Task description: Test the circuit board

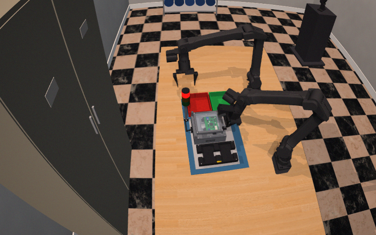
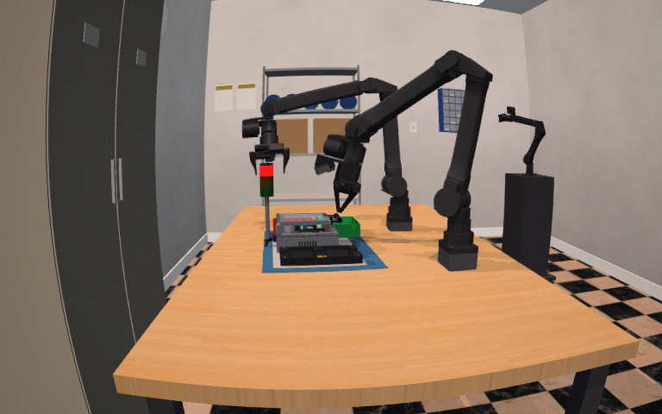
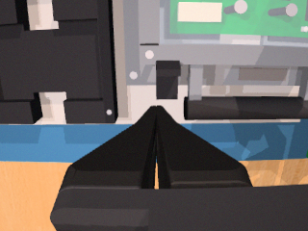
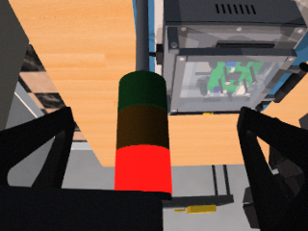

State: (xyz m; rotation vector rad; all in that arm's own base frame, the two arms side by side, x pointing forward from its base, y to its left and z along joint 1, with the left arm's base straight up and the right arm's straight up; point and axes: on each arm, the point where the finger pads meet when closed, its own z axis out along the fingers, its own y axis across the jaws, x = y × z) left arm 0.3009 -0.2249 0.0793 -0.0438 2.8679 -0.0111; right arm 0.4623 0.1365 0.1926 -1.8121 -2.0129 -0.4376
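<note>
The signal light [image 1: 185, 94] [image 2: 266, 169] [image 4: 142, 168] glows red. The circuit board [image 1: 211, 123] [image 3: 250, 24] lies in the grey tester [image 1: 209, 137] [image 2: 306, 240], under the clear lid [image 1: 197, 122], which is down. The small black tab [image 3: 167, 79] is at the tester's edge. My left gripper [image 3: 156, 115] [image 2: 340, 210] is shut and empty, its tips above and just short of the tab in the left wrist view. My right gripper [image 1: 186, 85] [image 4: 155, 115] is open and empty, high behind the signal light. The red bin [image 1: 199, 102] and green bin [image 1: 217, 101] [image 2: 347, 228] stand behind the tester.
The black tray [image 1: 216, 153] [image 2: 319, 256] [image 3: 53, 63] lies in front of the tester, with no board in it. The signal light's thin pole stands beside the tester, near the red bin. My left arm reaches over beside the green bin and partly covers it in the top view.
</note>
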